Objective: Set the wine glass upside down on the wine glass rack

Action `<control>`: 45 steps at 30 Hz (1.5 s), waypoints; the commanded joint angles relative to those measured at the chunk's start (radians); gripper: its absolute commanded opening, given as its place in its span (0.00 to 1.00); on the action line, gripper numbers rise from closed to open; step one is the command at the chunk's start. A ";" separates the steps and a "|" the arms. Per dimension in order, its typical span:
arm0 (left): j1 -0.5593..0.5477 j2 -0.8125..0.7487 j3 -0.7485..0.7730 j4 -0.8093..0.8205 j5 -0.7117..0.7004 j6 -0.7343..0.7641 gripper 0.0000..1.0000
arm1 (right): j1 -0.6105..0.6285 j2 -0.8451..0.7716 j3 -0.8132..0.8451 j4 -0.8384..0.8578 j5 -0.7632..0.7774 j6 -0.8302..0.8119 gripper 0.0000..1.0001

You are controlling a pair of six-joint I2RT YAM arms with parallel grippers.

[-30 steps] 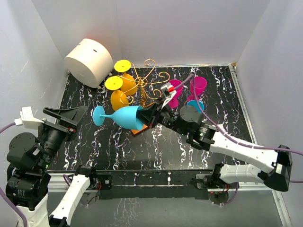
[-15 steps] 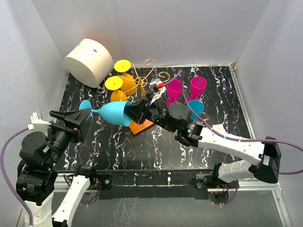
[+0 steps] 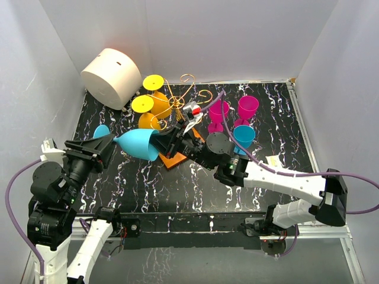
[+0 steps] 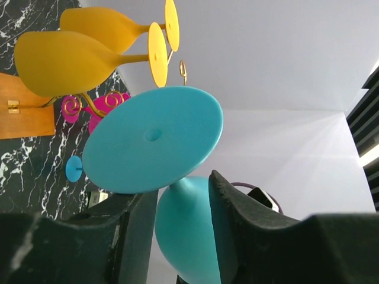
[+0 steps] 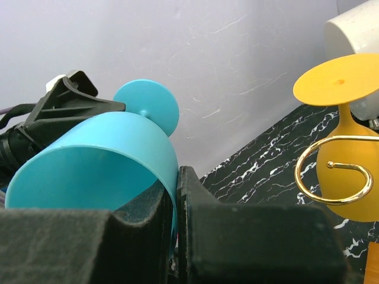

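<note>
Since half a second ago the right arm has carried the wine glass a little further left, and the left arm has closed in on its foot.

The right gripper is clamped on the rim of the blue bowl, one finger inside and one outside, with the wall pinched between them in its wrist view. The glass lies on its side in the air, with its mouth towards the right gripper and its foot pointing left. The left gripper meets that end with its jaws apart. In its wrist view the foot disc sits in front of the fingertips and the bowl shows in the gap between them. The disc hides the stem, so whether the pads touch it cannot be told; they seem to straddle it loosely.

Just behind the right gripper stands the wine glass rack. Two yellow glasses already hang upside down from the left side of its gold wire. Right of the rack, two magenta glasses and another blue glass stand upright on the black marbled table. A white cylinder lies tilted in the far left corner
</note>
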 commanded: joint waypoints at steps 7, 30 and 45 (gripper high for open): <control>-0.003 0.010 -0.014 0.158 -0.100 0.000 0.29 | 0.012 -0.027 -0.011 0.149 -0.170 0.018 0.00; -0.003 0.027 -0.080 0.386 -0.138 0.065 0.00 | 0.012 -0.078 -0.107 0.137 -0.185 0.109 0.01; -0.003 0.085 0.044 0.488 -0.016 0.444 0.00 | 0.012 -0.311 -0.255 -0.098 -0.049 0.013 0.58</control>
